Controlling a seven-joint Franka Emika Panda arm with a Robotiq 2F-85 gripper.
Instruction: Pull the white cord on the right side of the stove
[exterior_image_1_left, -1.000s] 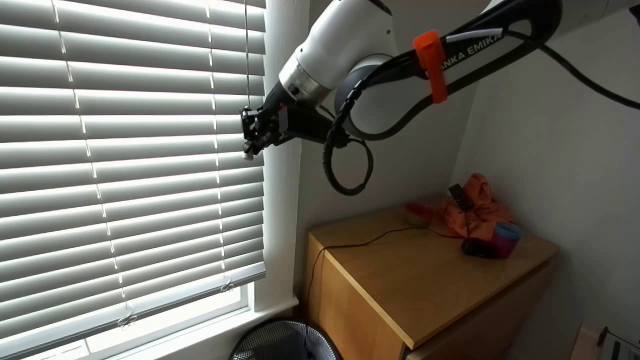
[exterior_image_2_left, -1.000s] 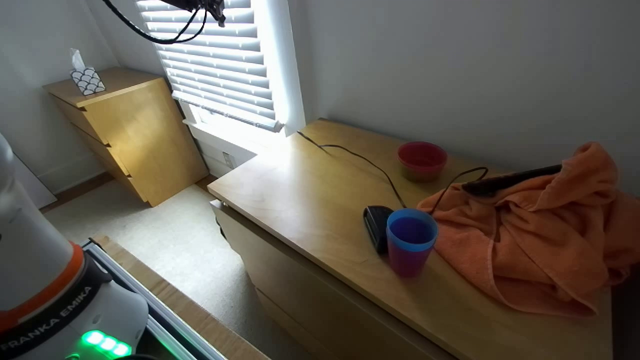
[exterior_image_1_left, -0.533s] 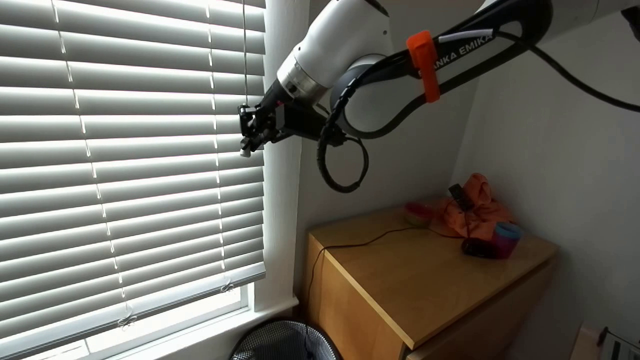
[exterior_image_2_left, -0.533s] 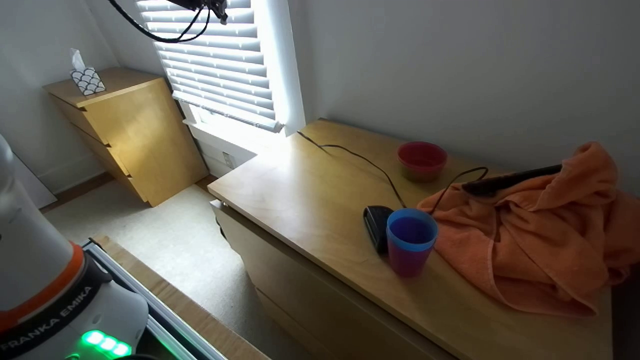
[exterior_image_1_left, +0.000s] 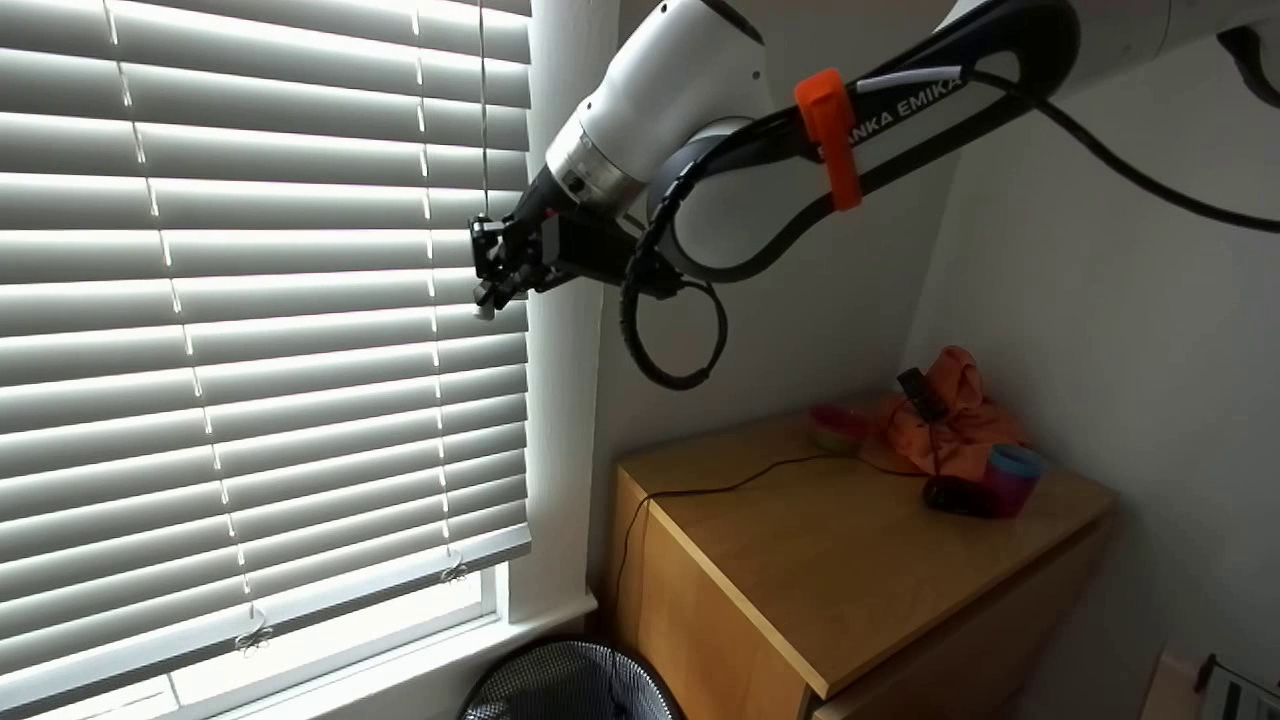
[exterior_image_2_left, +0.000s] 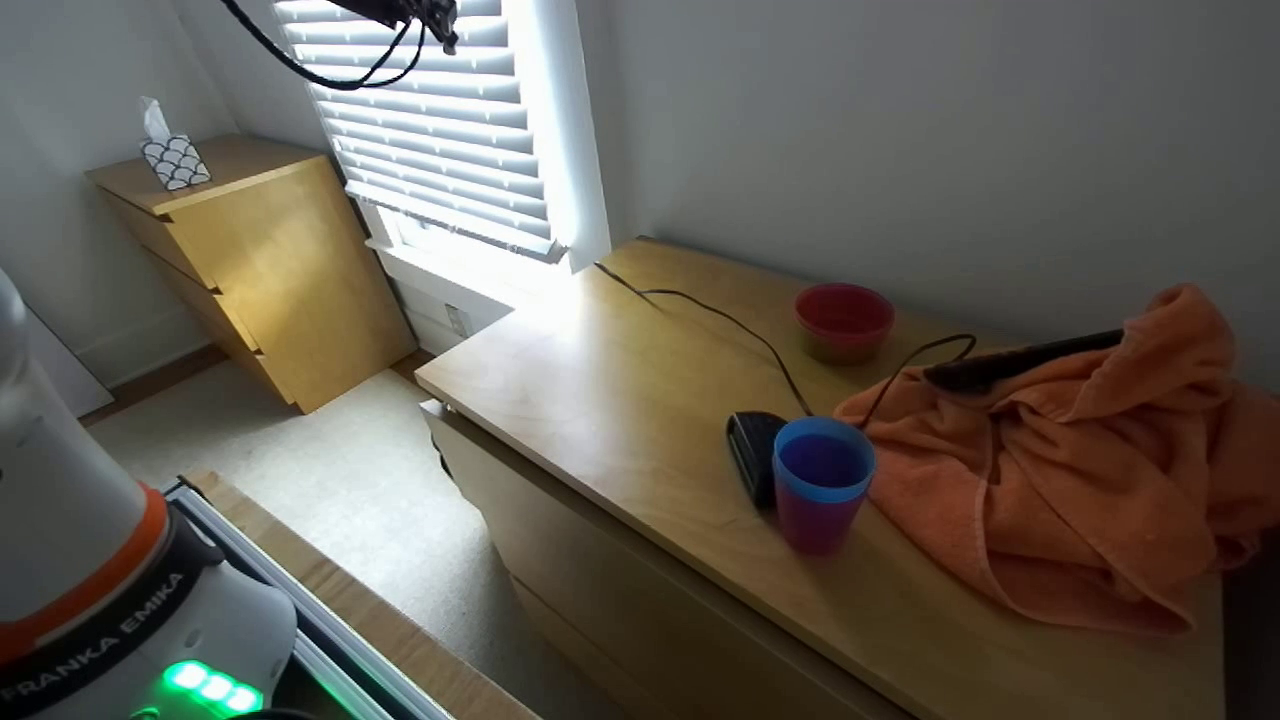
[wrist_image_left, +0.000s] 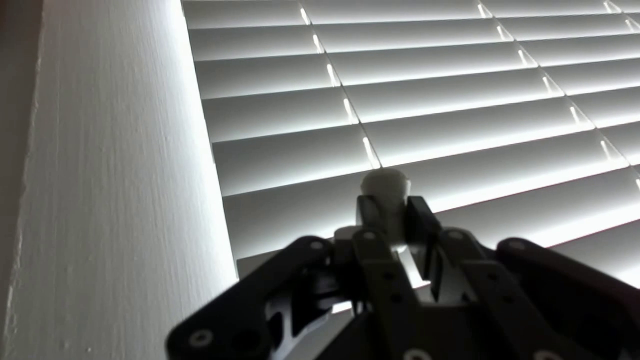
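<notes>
The thin cord (exterior_image_1_left: 484, 120) hangs straight down in front of the right side of the window blinds (exterior_image_1_left: 300, 300). Its pale end piece (wrist_image_left: 386, 187) sits between my fingers in the wrist view and sticks out past their tips. My gripper (exterior_image_1_left: 482, 268) is shut on this end piece, in front of the blinds near the window frame. The white lower tip of the end piece also shows just below the fingers there. In an exterior view the gripper (exterior_image_2_left: 448, 38) is at the top edge, and the cord cannot be made out. No stove is in view.
The white window frame (exterior_image_1_left: 565, 350) is close beside the gripper. A wooden dresser (exterior_image_1_left: 740, 560) stands below the arm, with an orange towel (exterior_image_2_left: 1080, 480), a blue-rimmed cup (exterior_image_2_left: 822, 490) and a red bowl (exterior_image_2_left: 845, 315) on it. A black mesh basket (exterior_image_1_left: 570, 690) is under the sill.
The gripper and the cord in it have shifted slightly left in an exterior view, rising a little and then lowering again. The blinds show no visible change.
</notes>
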